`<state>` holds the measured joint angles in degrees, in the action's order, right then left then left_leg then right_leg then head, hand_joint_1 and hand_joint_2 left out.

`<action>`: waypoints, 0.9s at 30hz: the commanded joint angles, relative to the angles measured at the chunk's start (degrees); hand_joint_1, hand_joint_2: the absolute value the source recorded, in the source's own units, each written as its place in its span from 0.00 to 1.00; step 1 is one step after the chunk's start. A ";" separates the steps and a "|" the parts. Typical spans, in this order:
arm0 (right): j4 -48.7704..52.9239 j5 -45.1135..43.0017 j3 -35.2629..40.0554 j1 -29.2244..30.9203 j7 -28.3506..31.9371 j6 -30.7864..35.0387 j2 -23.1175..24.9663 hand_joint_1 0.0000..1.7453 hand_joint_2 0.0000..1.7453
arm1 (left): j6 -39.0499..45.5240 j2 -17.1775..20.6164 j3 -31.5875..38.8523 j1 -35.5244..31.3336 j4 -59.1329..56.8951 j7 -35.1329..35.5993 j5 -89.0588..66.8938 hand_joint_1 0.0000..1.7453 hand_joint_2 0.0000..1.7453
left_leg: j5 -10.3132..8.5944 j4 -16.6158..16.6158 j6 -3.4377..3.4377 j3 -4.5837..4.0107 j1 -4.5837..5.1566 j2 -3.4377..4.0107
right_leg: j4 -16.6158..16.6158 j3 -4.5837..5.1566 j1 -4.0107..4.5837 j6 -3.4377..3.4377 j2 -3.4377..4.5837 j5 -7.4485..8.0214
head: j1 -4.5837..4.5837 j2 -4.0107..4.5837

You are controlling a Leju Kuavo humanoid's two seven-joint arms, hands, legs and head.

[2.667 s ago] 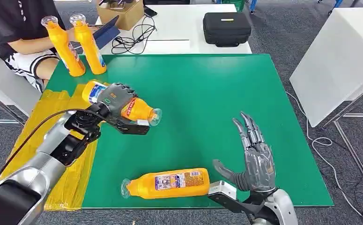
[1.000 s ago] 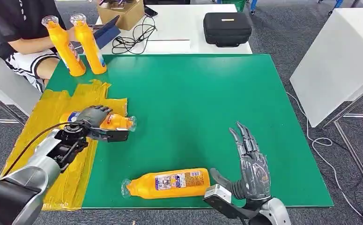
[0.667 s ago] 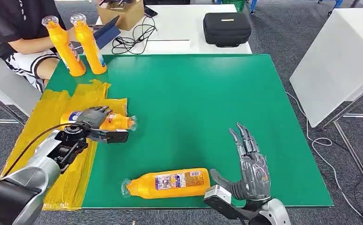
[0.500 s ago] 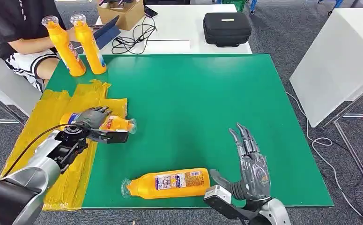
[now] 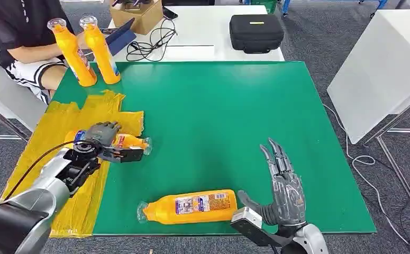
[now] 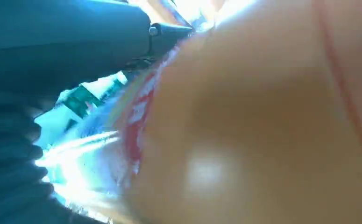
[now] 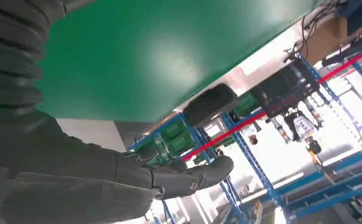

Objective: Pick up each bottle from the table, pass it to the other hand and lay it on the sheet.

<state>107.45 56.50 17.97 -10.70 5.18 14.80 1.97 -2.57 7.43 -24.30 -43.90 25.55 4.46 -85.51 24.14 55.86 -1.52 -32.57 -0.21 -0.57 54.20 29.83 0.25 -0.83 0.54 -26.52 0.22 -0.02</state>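
The left hand [image 5: 101, 136] grips a bottle [image 5: 123, 141] over the yellow sheet [image 5: 60, 153], fingers hiding its label; up close it blurs. The right hand [image 5: 284, 190], fingers spread, stands beside another bottle [image 5: 192, 206] on the worktop [image 5: 234, 116].

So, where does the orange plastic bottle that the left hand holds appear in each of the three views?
Head view: orange plastic bottle at middle left, gripped by the left hand over the yellow sheet edge.
Left wrist view: its blurred orange body takes up most of the picture.
Right wrist view: not in it.
Shared landmark: the green table top, also in the right wrist view.
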 commanded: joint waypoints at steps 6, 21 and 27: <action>-1.62 1.17 -3.22 -0.42 0.23 -1.72 2.33 0.00 1.00 | -5.86 -2.14 -7.53 0.85 17.76 8.93 -4.49 0.00 1.00 | 0.10 0.06 0.04 0.09 -0.06 -0.16 | -0.03 -0.21 0.06 -0.08 -0.26 -0.12 | 0.02 0.00; -4.67 0.22 -2.99 0.60 0.31 -2.11 2.13 0.00 1.00 | -6.30 -1.60 -1.44 4.64 25.99 -1.26 -1.83 0.00 1.00 | 0.07 -0.03 0.04 0.12 -0.04 0.08 | -0.09 -0.16 0.04 -0.05 0.00 -0.02 | 0.00 0.00; -5.10 -0.76 -2.76 1.20 -0.09 -2.79 1.22 0.00 1.00 | -8.33 -0.35 3.40 6.36 31.88 -22.32 16.42 0.00 1.00 | 0.18 0.02 0.07 0.25 -0.08 0.29 | -0.07 -0.25 0.09 -0.07 0.17 -0.05 | 0.00 0.00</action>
<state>106.33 56.74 16.28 -11.68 5.57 13.03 4.17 -8.74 6.01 -26.96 -38.40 50.90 -2.61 -83.26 24.15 55.86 -1.52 -32.61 -0.21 -0.57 54.20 29.83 0.26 -0.83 0.53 -26.53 0.22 -0.02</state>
